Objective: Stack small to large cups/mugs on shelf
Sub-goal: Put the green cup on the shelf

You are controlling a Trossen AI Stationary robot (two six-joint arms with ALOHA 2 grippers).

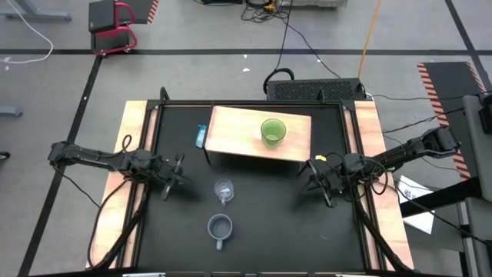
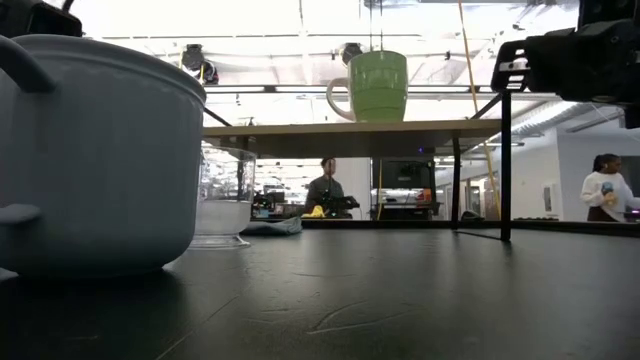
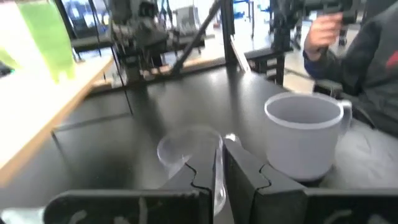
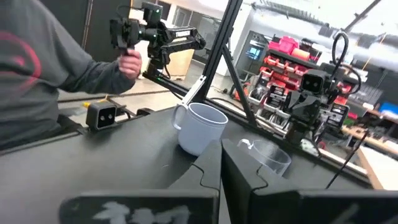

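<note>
Nearest the front edge of the black tabletop [image 1: 254,246] sits the grey-blue mug [image 1: 220,227], upright, its handle pointing toward the front. Just behind it, toward the shelf, stands the clear glass cup [image 1: 224,190], also upright and apart from the mug. Flanking them, the left gripper [image 1: 175,175] hangs low over the table on the left, its fingers pinched nearly together on nothing, and the right gripper [image 1: 319,181] waits on the right side, clenched shut and empty. Farther back, the light tan shelf [image 1: 231,131] stands on its dark legs with the lime-green mug [image 1: 273,131] already sitting on its right half, mouth up, and a small blue object [image 1: 201,137] lies on the tabletop beside the shelf's left edge. Here is the relation that matters: by size the grey-blue mug looks to go next, and it lies forward and inward of both grippers, somewhat nearer the left one. The glass cup lies almost straight inward from the left gripper, so it sits close to any reach toward the mug. The left wrist view confirms it, glass cup dead ahead of the fingertips, mug off to one side.
</note>
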